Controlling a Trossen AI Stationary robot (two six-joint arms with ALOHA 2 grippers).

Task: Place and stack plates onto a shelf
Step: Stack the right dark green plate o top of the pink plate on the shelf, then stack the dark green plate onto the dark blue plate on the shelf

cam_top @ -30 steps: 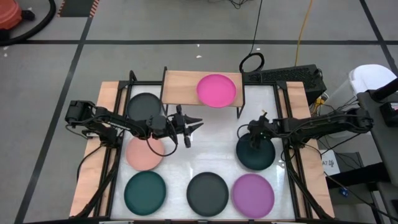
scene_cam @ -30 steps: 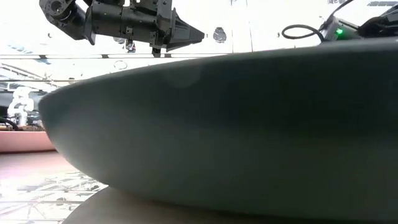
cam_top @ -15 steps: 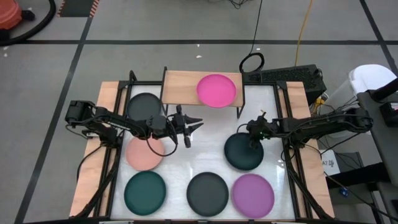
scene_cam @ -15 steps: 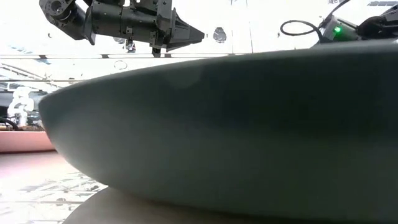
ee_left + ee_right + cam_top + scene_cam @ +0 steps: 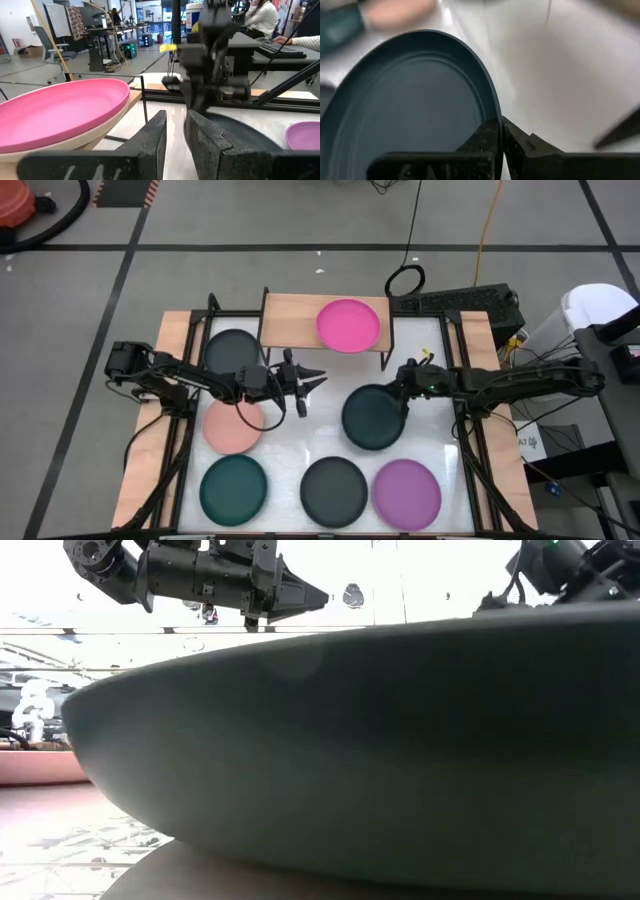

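1. Done so far, I judge: one magenta plate, stacked on a cream one, sits on the shelf, toward its right end. Nothing is stacked on it.
2. In hand: right tool is pinched shut on the rim of a dark teal plate, mid-surface, below the shelf; it is lifted.
3. Left tool hovers near the shelf's front-left, fingers part-open, holding nothing.
4. Left on the white surface: charcoal plate, salmon pink plate, second teal plate, second charcoal plate, purple plate. Most of the job remains.
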